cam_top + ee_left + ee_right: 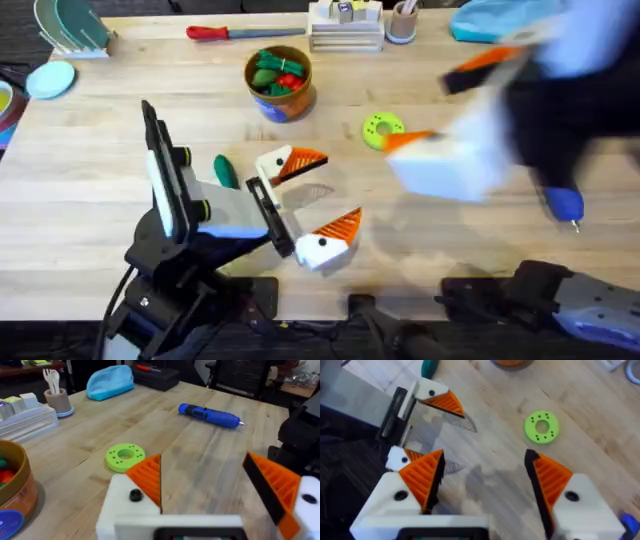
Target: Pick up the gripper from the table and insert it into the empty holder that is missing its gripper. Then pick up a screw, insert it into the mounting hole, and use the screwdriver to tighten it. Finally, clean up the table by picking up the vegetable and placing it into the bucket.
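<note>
Overhead, both end effectors are sitting wide open and empty: right hovering, left low over the surface. Bucket is waiting; screwdriver is lying untouched; vegetable is lying beside the left arm, so cleanup seems pending.

A robotics lab or workshop, as we read it.
We see a wooden table carrying a blue powered screwdriver, beyond it black office chairs and a cluttered shelf.
</note>
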Robot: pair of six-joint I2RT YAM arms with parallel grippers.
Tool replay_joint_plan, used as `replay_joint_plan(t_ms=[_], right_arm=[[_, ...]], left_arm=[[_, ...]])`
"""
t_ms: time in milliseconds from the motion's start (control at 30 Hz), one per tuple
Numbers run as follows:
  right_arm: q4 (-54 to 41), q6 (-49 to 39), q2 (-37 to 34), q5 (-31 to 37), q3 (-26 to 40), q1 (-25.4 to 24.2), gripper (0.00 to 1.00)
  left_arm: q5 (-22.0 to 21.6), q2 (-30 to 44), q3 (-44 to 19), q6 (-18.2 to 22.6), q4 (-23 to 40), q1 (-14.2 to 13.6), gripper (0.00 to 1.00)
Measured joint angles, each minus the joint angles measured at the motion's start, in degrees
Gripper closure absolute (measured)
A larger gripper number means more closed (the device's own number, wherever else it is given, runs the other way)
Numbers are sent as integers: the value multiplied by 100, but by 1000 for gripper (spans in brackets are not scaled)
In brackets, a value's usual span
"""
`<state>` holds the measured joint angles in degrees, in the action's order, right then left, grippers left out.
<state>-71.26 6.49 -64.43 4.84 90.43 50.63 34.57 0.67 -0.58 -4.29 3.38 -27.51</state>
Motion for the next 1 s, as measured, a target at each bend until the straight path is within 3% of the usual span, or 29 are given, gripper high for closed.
replay_joint_plan(t_ms=[167,433,600,767,867,1000], right_arm=[[-421,255,1041,3,-104,-480,40],[53,516,2879,-628,-1572,-695,40],[225,554,3445,-1201,-2346,-695,40],[268,549,3546,-1419,-2912,-695,37],[400,546,3546,-1479,-3127,-695,38],[486,503,3546,-1515,-3243,-695,37]], left_arm=[[0,0,0,0,0,0,8],[0,0,0,2,0,0,8],[0,0,0,0,0,0,8],[-4,0,0,-1,0,0,17],[-11,0,0,-9,0,0,144],[-28,0,0,3,-1,0,734]])
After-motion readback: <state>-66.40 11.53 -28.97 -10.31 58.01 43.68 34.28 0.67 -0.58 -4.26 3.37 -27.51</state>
